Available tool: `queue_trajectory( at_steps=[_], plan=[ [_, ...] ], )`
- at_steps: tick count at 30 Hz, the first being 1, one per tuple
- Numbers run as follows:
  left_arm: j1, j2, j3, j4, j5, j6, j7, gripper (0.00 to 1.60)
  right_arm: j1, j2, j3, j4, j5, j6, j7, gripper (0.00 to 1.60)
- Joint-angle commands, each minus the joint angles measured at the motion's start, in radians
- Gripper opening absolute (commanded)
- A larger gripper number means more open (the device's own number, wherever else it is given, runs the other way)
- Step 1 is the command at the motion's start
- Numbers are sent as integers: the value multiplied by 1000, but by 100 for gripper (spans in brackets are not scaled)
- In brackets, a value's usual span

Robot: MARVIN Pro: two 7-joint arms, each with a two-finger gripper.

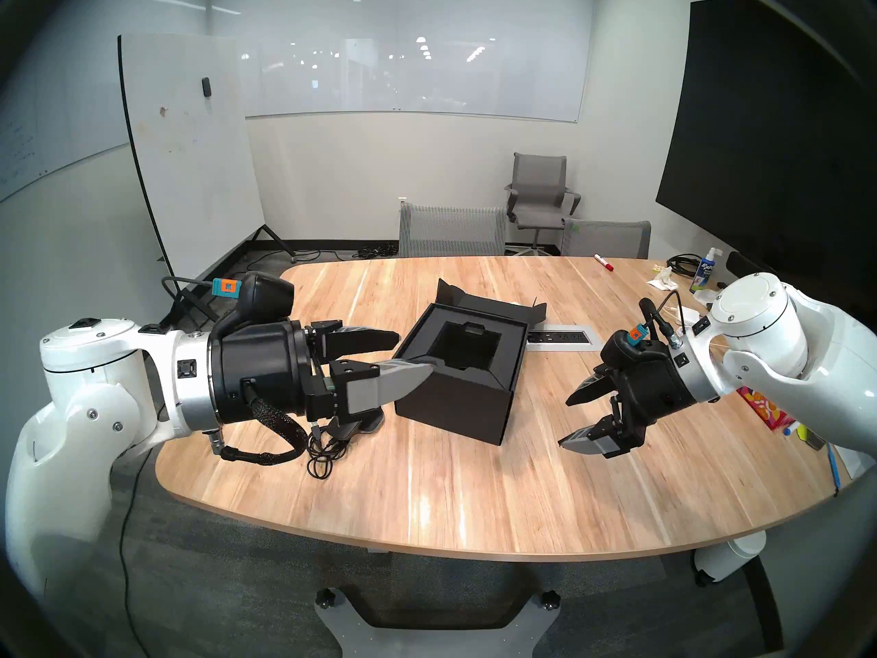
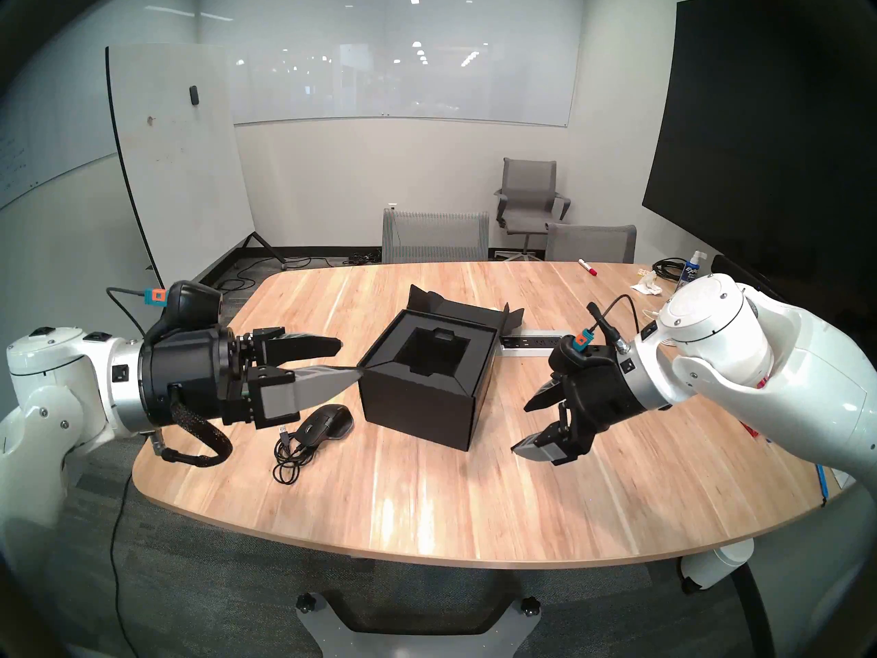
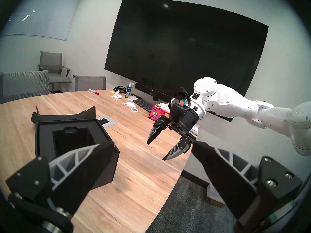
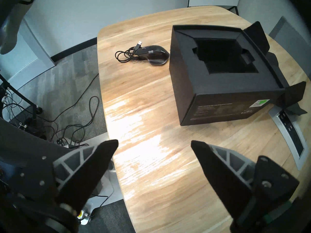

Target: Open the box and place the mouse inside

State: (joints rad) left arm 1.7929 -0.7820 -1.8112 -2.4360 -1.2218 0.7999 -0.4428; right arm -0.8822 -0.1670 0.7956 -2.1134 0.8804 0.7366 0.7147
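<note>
The black box (image 1: pixel 455 405) stands open mid-table, its lid flap folded back and its moulded insert empty. Left of it lies the black mouse (image 2: pixel 327 424) with its coiled cable, clear in the right wrist view (image 4: pixel 154 52). In the head left view my left arm hides most of it. My left gripper (image 2: pixel 351 359) hovers open above the mouse, its fingertips well higher than the box's left top edge (image 3: pixel 70 123) and nothing between them. My right gripper (image 2: pixel 519 429) hangs open and empty above the table, right of the box (image 4: pixel 218 106).
A power outlet panel (image 1: pixel 560 337) is set into the table behind the box. At the far right lie a red floral tissue box (image 3: pixel 158 113), a keyboard (image 3: pixel 143 104), a white charger (image 3: pixel 131 104), a spray bottle (image 1: pixel 704 267) and a red marker (image 1: pixel 603 262). Chairs stand beyond.
</note>
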Motion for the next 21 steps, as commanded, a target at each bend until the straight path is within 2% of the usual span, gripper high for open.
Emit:
queue_trajectory(
  at_steps=[1,9,21],
  plan=[
    [0,1,-3,-7,3,-1,1,160,-30,35,8,-82,35,-15,-61,160],
    [0,0,-3,-7,2,-1,1,160,-90,47,-22,-125,51,-14,-158,160],
    [0,0,-3,-7,3,0,1,160,-136,55,-47,-84,75,-47,-345,160]
  ],
)
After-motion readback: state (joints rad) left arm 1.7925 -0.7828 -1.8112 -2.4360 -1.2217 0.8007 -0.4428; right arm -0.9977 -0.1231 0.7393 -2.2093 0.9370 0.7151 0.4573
